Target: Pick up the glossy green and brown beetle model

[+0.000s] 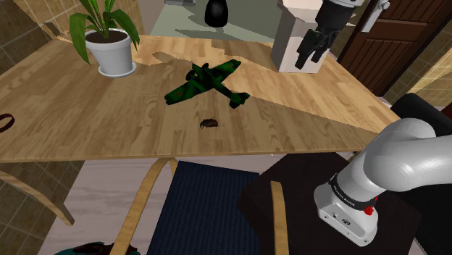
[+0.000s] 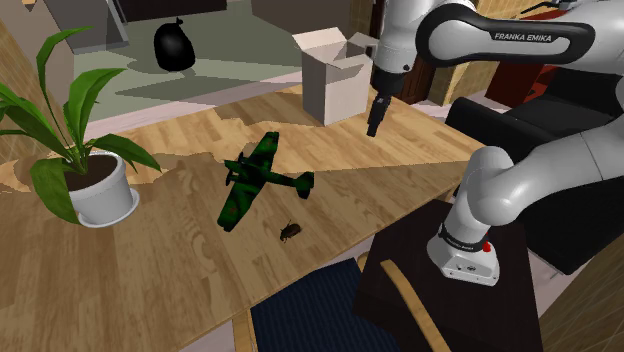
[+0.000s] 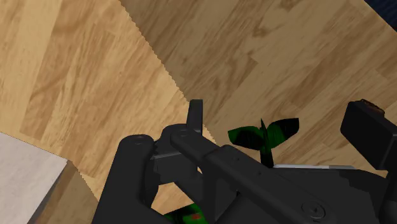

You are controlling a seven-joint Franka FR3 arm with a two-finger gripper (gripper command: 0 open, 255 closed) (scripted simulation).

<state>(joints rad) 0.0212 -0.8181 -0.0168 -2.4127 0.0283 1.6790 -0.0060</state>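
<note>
The pale wooden plank table (image 1: pixel 72 123) (image 2: pixel 170 265) spreads under me. My white arm with dark joints (image 1: pixel 406 156) (image 2: pixel 530 170) rises from the dark box stand (image 1: pixel 304 224) (image 2: pixel 500 310) at the table's edge and arches over the boards.

At the far side of the table stands a white open-topped carton (image 1: pixel 290 40) (image 2: pixel 335 85). At the shoulder view's left is a leafy green plant in a white round pot (image 1: pixel 114 51) (image 2: pixel 100 190).

Near the middle of the table lies a green and black camouflage toy aeroplane (image 1: pixel 206 82) (image 2: pixel 255 180). In the wrist view its tail (image 3: pixel 264 132) shows on the wood between my fingers, which do not touch it.

My all-black gripper (image 1: pixel 310 61) (image 2: pixel 373 128) (image 3: pixel 280 121) hangs in the air above the table, just beside the carton on the shoulder view's right. Its two fingers stand apart with nothing in them.

The small dark brown beetle model (image 1: pixel 208 123) (image 2: pixel 291 231) sits on the bare wood, near the aeroplane on the side toward the table's near edge. It touches nothing else and is well apart from my gripper.
</note>
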